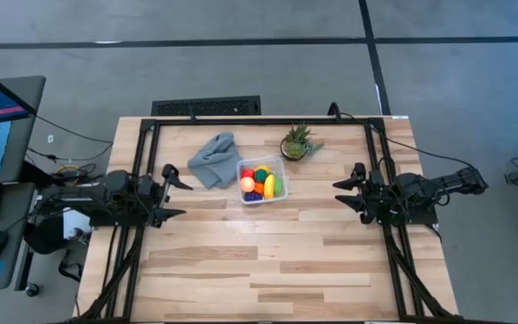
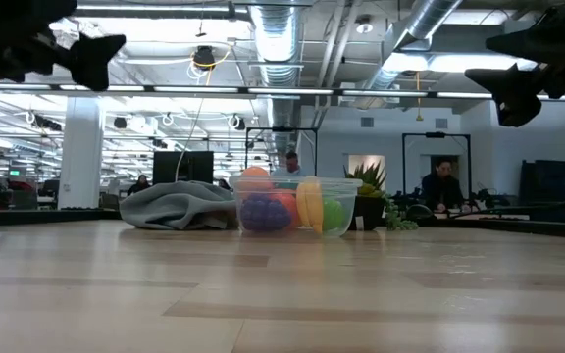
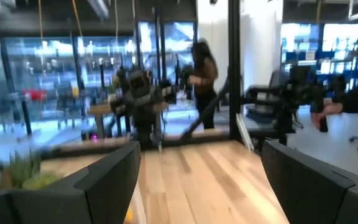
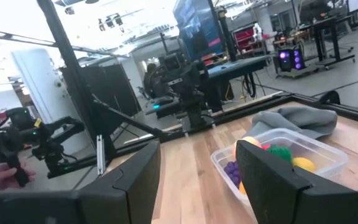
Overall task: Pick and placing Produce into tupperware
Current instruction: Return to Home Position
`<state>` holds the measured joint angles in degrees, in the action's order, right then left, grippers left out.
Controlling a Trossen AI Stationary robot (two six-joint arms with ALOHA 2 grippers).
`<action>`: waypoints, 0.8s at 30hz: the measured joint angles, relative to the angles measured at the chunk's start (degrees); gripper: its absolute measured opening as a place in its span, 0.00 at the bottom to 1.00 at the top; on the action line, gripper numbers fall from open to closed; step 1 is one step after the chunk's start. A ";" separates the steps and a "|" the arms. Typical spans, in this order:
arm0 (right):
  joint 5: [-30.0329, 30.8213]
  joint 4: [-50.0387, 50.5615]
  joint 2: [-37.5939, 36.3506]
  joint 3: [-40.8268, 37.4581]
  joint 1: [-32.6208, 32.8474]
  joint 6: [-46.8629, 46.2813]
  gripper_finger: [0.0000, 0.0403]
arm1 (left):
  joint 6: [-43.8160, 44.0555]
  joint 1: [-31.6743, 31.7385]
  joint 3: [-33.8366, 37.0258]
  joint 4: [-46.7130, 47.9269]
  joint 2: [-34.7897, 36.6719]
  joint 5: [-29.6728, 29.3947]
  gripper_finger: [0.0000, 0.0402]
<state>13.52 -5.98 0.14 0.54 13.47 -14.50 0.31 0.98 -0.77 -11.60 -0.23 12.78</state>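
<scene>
High view shows the clear tupperware standing on the table just below the centre of the frame, with the produce heaped inside it in red, yellow, green, orange and purple. A crumpled grey cloth lies touching the container's left side, and a small potted plant stands just beside its upper right corner. The left arm hangs over the table's left edge at mid-height of the frame, and the left jaws point inward towards the centre, spread apart and holding nothing. The right arm mirrors it over the right edge; the right jaws are likewise apart and empty, well clear of the container. In the low view the tupperware sits at the centre of the frame, the coloured produce showing through its wall, the cloth to its left and the plant behind on its right. Both arms show only as dark shapes in the upper corners, high above the wood. The left wrist view shows a person standing in the room beyond the table
</scene>
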 joint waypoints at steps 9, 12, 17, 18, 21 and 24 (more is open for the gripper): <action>-0.13 0.00 0.00 0.02 0.00 -0.02 0.58 | -6.16 -3.44 0.10 -0.27 0.00 -7.52 0.80; -0.11 -0.02 0.00 0.02 0.00 -0.02 0.58 | -5.53 -4.57 0.12 3.10 -0.02 -11.81 0.80; -0.12 -0.01 0.00 0.02 0.00 -0.02 0.58 | -5.07 -6.28 0.12 6.53 -0.03 -12.80 0.80; -0.11 -0.02 0.00 0.02 0.00 -0.02 0.58 | -5.09 -6.60 0.12 6.76 -0.04 -13.07 0.80; -0.13 0.00 0.00 0.02 0.00 -0.02 0.58 | -6.07 -7.21 0.12 7.60 0.00 -13.10 0.80; -0.13 -0.01 0.00 0.02 0.00 -0.04 0.58 | -8.22 -7.72 0.12 9.21 -0.02 -11.52 0.80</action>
<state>13.39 -5.98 0.14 0.56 13.47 -14.55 -7.91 -6.73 -0.64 -2.39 -0.25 1.27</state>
